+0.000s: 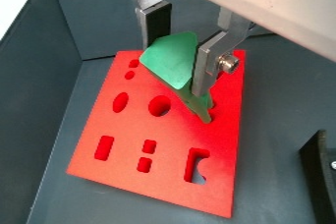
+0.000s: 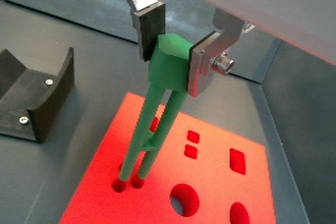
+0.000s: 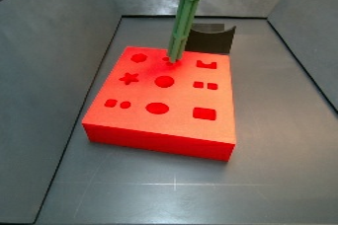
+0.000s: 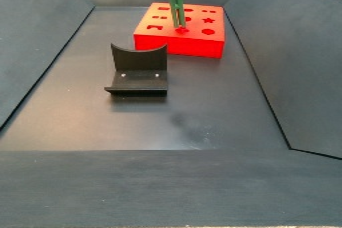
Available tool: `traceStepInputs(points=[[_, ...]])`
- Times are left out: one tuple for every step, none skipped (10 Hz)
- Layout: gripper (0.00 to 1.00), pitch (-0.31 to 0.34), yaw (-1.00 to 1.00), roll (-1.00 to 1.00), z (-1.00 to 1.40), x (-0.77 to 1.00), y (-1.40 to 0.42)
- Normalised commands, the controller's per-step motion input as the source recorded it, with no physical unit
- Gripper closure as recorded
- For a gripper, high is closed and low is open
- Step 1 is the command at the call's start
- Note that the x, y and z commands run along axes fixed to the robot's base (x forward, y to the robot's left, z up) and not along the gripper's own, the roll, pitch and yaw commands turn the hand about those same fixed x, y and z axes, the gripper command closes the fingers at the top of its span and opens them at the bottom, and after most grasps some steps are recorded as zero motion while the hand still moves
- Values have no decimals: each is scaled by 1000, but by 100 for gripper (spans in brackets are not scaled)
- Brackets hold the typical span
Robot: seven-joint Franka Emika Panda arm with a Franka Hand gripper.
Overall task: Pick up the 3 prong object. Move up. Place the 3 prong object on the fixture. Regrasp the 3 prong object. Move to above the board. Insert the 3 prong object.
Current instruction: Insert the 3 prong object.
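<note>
Up near the top middle of both side views, the gripper point(image 2: 178, 43) pinches the smooth green 2 prong object point(image 2: 155, 110) tight between its flat silver fingers point(image 2: 148, 20). Its thin prongs reach down to the flat red board point(image 3: 185, 130), at the holes.

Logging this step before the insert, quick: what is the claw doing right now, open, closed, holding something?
Claw: closed on the green pronged piece, holding it upright over the red board, prongs down.
</note>
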Motion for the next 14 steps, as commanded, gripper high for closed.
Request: traceStepInputs(points=[[100,-31,0,0,-89,0,-49],[100,0,40,11,-91,0,0],[100,0,131,0,-29,20,49],[100,0,157,0,0,0,94],[100,-7,129,0,0,0,74],[100,-14,126,0,0,0,14],[100,-39,86,0,-69,0,0],[100,-93,77,16,-191,-60,0],[100,-89,66,29,-197,-60,-29],[100,-61,43,23,-106,-54,-14],[100,-36,31,9,-83,0,0],[100,-34,34,16,-106,0,-23],[100,-44,3,19,-80,-29,-91],[100,-26,0,6,0,-31,-49]])
